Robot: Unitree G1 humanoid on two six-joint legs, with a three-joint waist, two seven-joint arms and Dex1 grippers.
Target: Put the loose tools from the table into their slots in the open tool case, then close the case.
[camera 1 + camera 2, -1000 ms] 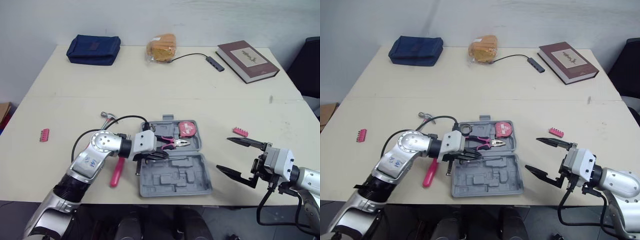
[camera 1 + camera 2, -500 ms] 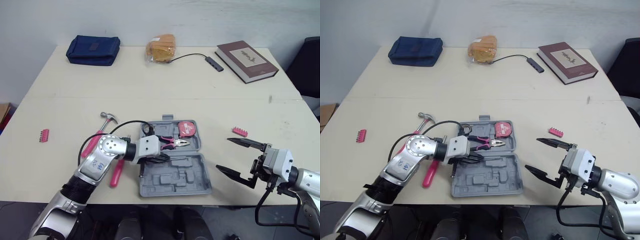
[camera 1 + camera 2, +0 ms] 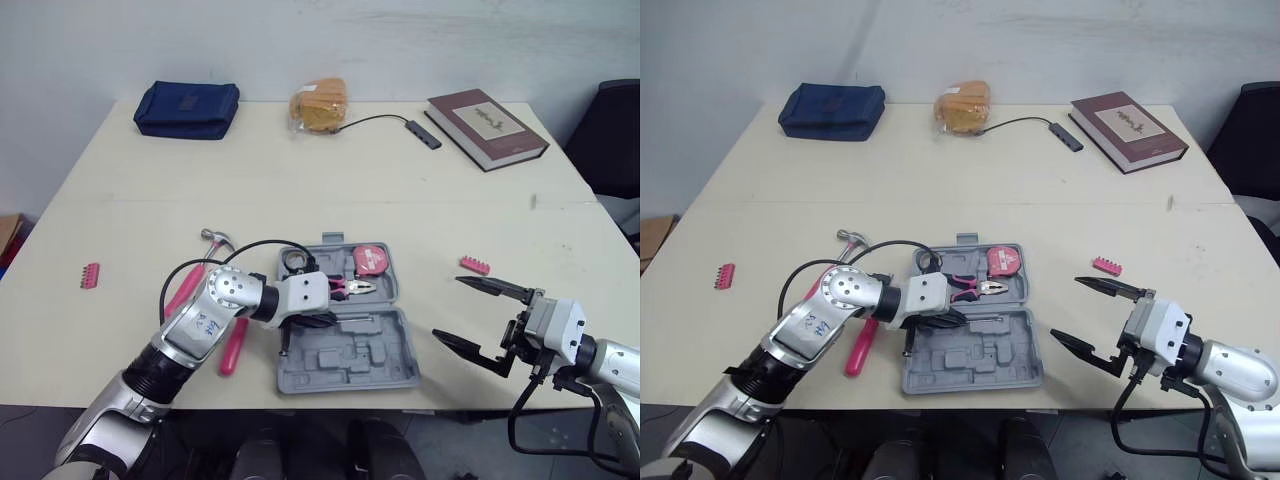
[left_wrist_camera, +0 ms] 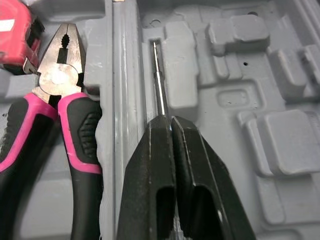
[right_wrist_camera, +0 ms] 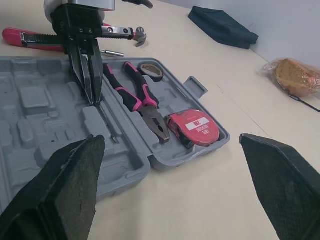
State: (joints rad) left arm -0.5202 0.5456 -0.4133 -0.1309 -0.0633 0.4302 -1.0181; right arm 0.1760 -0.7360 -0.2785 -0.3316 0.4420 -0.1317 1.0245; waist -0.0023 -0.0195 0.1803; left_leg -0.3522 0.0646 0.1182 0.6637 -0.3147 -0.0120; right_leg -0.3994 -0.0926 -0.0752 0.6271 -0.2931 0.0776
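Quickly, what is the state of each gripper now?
Left gripper: shut on the thin metal rod.
Right gripper: open, holding nothing.

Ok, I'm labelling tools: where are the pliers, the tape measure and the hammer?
pliers (image 4: 57,70), left wrist view, steel head.
tape measure (image 3: 372,258), left eye view, red top face.
hammer (image 3: 214,237), left eye view, metal head.

We are looking at what seems to be an office or a lab room rather than a home. A plain pale table (image 3: 330,190) is standing against a bare white wall (image 3: 400,40), and what looks like a black chair (image 3: 612,135) is showing off its right end. Everyday desk things are lying along the far side of the table: a hardback book (image 3: 487,128), a USB hub (image 3: 424,134) on its cable, a dark blue zip pouch (image 3: 187,108) and a bagged bread loaf (image 3: 318,106).
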